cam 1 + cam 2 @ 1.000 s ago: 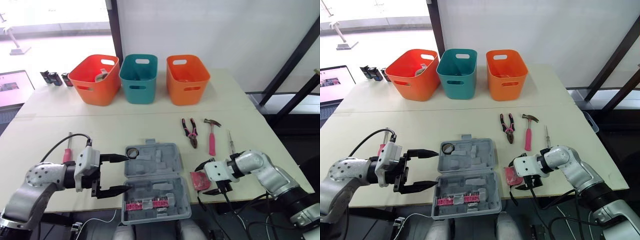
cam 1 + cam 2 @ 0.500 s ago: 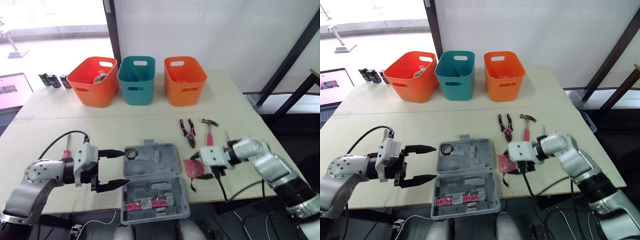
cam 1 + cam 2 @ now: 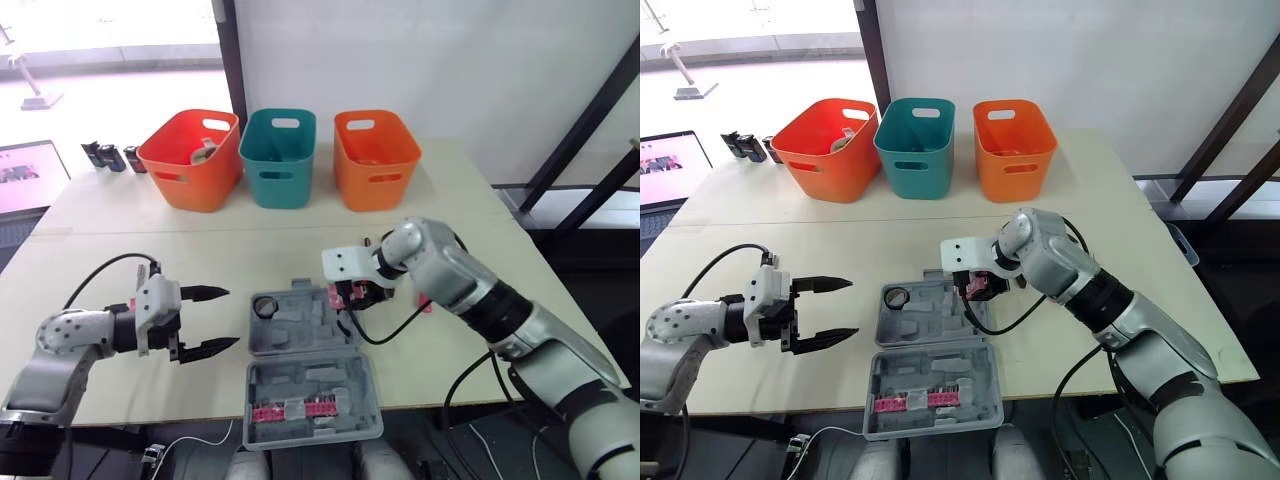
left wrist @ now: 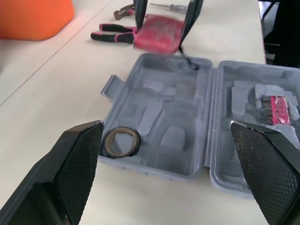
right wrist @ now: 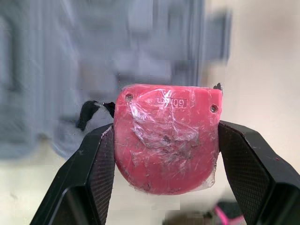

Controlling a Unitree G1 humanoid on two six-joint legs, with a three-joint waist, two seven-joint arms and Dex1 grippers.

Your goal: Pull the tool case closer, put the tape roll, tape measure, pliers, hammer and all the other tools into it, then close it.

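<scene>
**Inspector:** Report the right gripper (image 3: 978,284).

**Operator:** It is clamped on the red tape measure (image 5: 166,140), which hangs just above the far edge of the open tool case (image 4: 159,108). The case lies on the bench (image 3: 250,250), with the tape roll (image 4: 121,143) seated in a corner pocket.

**Inspector:** And the left gripper (image 3: 232,317)?

**Operator:** Its fingers are spread and empty. It hovers beside the case without touching it.

**Inspector:** What do you recommend for the placement?

**Operator:** In my judgement, carry the tape measure over a vacant moulded recess and lower it until it rests, then release. Its black strap (image 5: 86,115) dangles, so keep it inside the rim or it may foul the lid.
</scene>
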